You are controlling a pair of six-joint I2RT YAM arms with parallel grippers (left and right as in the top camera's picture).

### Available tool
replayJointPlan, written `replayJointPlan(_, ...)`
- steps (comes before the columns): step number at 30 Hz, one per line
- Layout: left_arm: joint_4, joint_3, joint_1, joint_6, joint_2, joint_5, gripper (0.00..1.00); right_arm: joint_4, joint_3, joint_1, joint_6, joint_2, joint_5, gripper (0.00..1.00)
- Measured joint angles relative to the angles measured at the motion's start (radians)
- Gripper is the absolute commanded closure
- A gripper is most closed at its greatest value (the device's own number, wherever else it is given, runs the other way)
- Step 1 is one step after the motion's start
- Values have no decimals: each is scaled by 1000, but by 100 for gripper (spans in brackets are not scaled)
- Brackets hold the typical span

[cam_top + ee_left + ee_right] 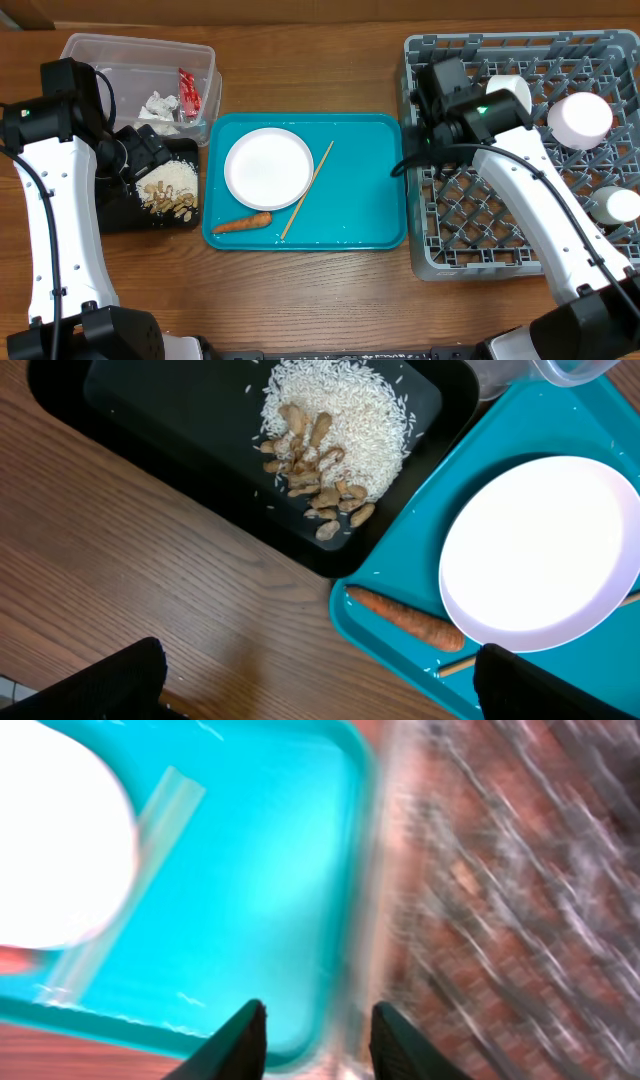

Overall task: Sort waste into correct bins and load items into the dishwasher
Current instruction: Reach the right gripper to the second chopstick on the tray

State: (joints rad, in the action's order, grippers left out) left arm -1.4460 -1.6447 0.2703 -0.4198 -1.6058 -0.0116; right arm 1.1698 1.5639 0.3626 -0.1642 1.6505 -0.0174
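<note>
Left tool (pixel 320 685) and right tool (pixel 318 1045) gape empty; chopsticks (pixel 318 170) lie diagonally on the teal tray (pixel 370 200), lower-left to upper-right.

Teal tray (pixel 365 190): right half bare, open to approach from above; bowl (pixel 268 167), chopstick (pixel 307 189) and carrot (pixel 241 223) crowd its left. Rack (pixel 460 235) wall apparently abuts the right rim (view blurred).

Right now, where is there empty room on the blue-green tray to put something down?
The right half of the teal plastic tray is bare, between the thin wooden chopsticks and the large grey plastic dish rack. Its left half is crowded: the white round bowl sits there, with the orange carrot just in front.
</note>
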Motion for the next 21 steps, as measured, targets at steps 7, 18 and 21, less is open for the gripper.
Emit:
replayJointPlan(7, 2, 0, 0, 0, 0, 0, 0, -105, 20, 132, -112, 18, -140, 53)
replayJointPlan(18, 2, 0, 0, 0, 0, 0, 0, -159, 12, 397, -294, 306, -150, 53)
replayJointPlan(21, 2, 0, 0, 0, 0, 0, 0, -209, 12, 443, -352, 372, -119, 53)
